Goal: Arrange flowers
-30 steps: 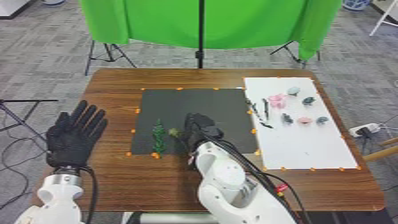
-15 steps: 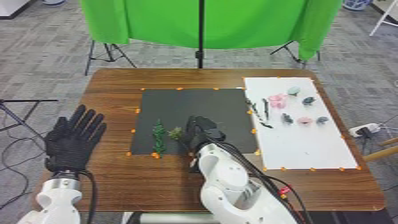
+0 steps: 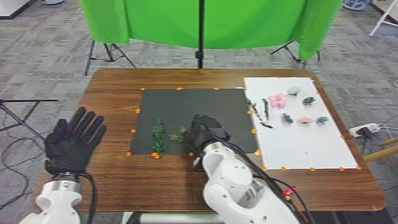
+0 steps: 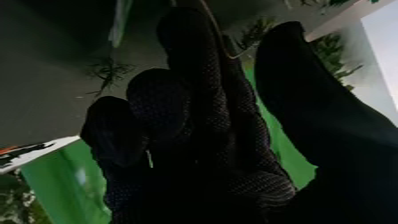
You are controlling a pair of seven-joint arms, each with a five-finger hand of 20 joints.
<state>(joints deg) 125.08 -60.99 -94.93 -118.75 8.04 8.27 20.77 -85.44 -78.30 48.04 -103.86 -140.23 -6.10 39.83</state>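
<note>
Since the earlier frame, my right hand (image 3: 210,133) has shifted slightly rightward and downward in the head view, and the olive-green sprig (image 3: 177,138) has moved slightly right. My thumb and fingers stand apart; the sprig is over the black mat (image 3: 191,100), just below and left of centre, right of the leafy green stem (image 3: 158,136). Probably light, springy and easily bent, it is best taken by its bare stalk.
</note>
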